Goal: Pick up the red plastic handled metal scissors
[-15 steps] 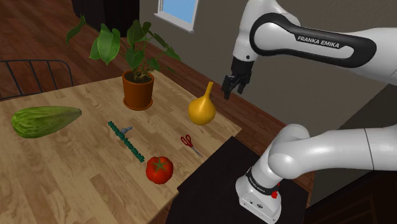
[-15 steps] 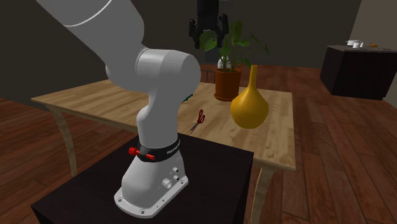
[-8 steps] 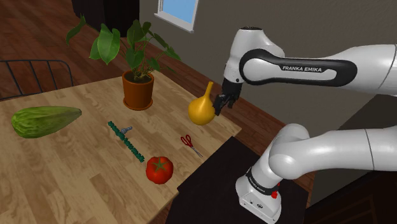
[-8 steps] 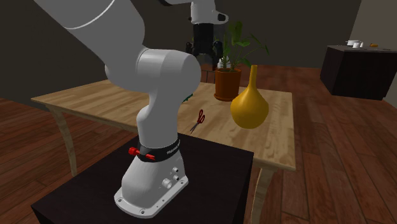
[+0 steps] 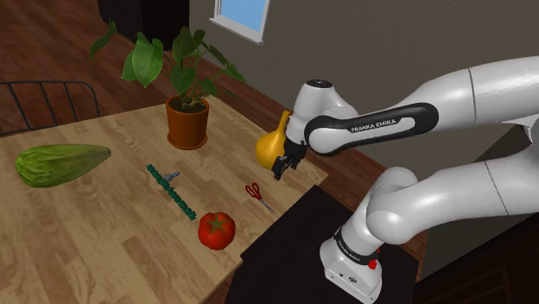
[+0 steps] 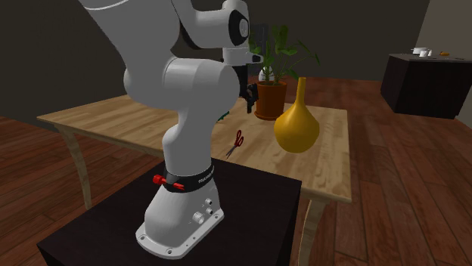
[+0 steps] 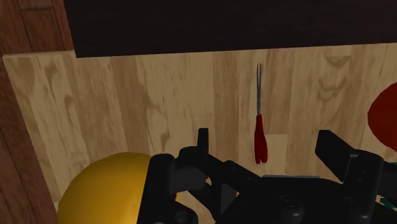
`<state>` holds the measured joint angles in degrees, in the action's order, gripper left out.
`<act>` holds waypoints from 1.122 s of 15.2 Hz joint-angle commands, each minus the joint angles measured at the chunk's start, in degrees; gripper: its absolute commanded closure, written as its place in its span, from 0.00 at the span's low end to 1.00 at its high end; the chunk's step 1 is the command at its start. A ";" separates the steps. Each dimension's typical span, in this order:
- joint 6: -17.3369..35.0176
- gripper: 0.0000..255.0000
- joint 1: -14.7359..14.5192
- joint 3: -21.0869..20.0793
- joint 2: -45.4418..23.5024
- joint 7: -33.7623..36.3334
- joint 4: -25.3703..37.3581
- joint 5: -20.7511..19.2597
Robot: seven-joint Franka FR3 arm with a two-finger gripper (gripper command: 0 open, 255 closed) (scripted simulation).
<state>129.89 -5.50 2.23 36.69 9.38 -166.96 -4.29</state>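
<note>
A wooden table (image 5: 104, 233) holds a yellow gourd (image 5: 271, 148). Red-handled scissors (image 5: 256, 195) lie flat on the table near the gourd, between it and a red tomato (image 5: 216, 230), blades closed. The black gripper (image 5: 279, 167) hovers just beside the gourd, above the tabletop, its fingers spread apart and holding nothing. From the wrist camera, the scissors lie below the gap between the fingers, untouched.

The tomato (image 7: 383, 118) is cut off by the wrist view's edge, and the gripper (image 7: 264, 133) covers part of the yellow gourd (image 7: 95, 188). On the far dark table (image 6: 423, 87) in the second exterior view, the objects (image 6: 425, 51) are too small to name.
</note>
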 commanded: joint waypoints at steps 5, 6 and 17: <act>21.43 0.00 -1.66 -0.41 -14.38 0.37 -4.36 0.23; 25.18 0.00 -1.94 -0.58 -17.59 0.50 -4.49 0.27; 46.03 0.00 -1.02 -1.21 -38.97 5.52 -2.72 -5.84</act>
<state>173.99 -6.80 0.73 -0.13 13.58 -169.94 -8.20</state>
